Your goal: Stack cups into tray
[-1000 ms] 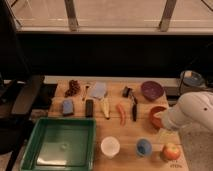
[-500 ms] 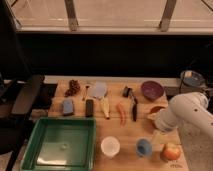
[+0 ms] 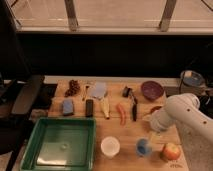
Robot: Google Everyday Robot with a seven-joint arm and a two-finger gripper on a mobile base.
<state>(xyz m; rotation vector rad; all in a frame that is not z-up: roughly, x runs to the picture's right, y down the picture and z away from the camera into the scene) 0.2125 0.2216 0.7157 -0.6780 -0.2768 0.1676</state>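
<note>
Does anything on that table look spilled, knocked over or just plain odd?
Nothing stands out. The white cup and the blue cup both stand upright on the table, to the right of the green tray, and nothing is spilled. The gripper hangs just above the blue cup, slightly to its right, not touching it.

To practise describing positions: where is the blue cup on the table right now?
The blue cup stands at the near edge of the table, right of centre, between the white cup and the apple. The gripper hovers just behind it.
</note>
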